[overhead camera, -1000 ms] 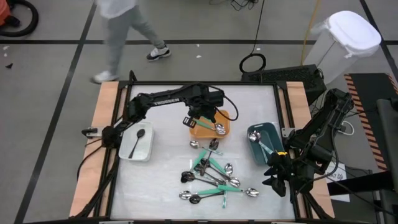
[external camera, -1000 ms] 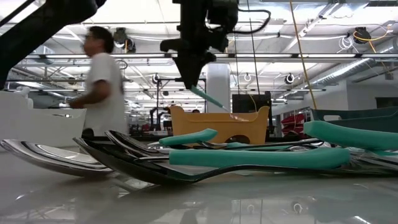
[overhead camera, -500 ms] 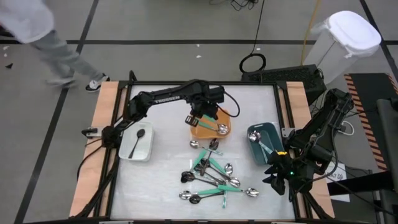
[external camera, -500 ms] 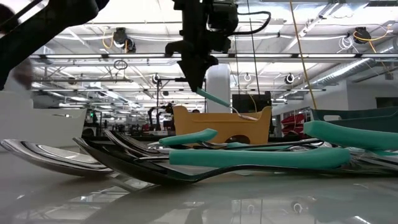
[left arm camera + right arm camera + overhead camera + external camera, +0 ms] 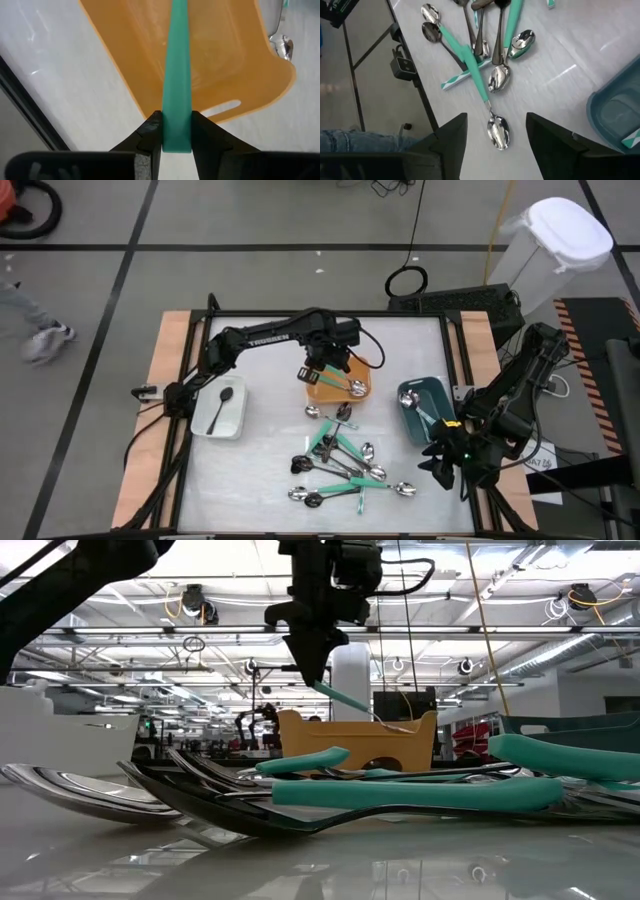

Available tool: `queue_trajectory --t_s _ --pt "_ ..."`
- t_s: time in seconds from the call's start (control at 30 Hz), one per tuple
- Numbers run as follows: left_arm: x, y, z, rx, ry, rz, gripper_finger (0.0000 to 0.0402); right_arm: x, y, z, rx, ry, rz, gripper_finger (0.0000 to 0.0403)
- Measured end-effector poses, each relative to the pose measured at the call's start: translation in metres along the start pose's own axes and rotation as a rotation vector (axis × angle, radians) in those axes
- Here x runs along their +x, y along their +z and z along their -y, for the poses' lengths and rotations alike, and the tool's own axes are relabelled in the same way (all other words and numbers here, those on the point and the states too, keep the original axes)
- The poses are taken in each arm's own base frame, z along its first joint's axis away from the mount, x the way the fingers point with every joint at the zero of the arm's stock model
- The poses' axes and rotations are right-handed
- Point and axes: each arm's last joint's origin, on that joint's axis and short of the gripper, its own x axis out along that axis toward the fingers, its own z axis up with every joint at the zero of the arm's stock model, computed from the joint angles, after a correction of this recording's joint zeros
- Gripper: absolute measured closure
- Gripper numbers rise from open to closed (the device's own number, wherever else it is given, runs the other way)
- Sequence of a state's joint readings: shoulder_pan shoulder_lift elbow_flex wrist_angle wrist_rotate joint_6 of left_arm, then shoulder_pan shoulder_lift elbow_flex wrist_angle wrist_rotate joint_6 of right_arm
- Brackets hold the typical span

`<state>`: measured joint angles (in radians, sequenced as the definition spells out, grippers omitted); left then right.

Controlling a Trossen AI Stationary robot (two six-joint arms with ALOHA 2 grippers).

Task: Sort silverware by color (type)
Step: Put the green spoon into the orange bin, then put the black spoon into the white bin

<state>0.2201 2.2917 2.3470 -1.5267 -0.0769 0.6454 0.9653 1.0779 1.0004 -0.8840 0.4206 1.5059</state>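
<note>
High view: sorting is judged partly done. One black utensil (image 5: 218, 410) is seen in the white bin (image 5: 237, 420), two spoons in the dark teal bin (image 5: 436, 395); a pile of silverware (image 5: 345, 467) is left mid-table.

Low view: the teal-handled spoon (image 5: 352, 704) is held tilted, bowl down toward the orange bin (image 5: 425, 730).

Left wrist view: the left gripper (image 5: 176, 131) is clamped on the handle end, long axis running away over the bin.

Right wrist view: the right gripper (image 5: 496, 131) is held part open and empty above the pile's edge.
</note>
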Motion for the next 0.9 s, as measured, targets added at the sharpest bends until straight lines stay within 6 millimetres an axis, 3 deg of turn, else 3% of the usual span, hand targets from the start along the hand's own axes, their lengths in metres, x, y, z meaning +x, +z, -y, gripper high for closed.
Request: queue_trajectory --t_s 0.27,0.53,0.67,0.77,0.9 --pt "-0.001 0.005 0.004 0.01 0.015 0.013 0.0309 0.001 0.002 -0.003 0.022 0.024 0.006 0.0206" --pt "-0.001 0.007 0.005 -0.068 0.042 0.008 0.0219 0.001 0.003 -0.007 0.039 0.062 0.008 0.0206" --pt "-0.001 0.005 0.007 -0.31 0.035 -0.012 0.0208 0.001 0.003 -0.006 0.038 0.061 0.008 0.0206" --pt "-0.004 0.007 0.016 -0.536 -0.074 -0.002 0.0207 0.001 0.002 -0.006 0.03 0.055 0.008 0.0206" --pt "-0.024 0.03 0.052 -0.637 -0.182 0.107 0.0207 0.001 0.002 -0.004 0.017 0.033 0.006 0.0206"
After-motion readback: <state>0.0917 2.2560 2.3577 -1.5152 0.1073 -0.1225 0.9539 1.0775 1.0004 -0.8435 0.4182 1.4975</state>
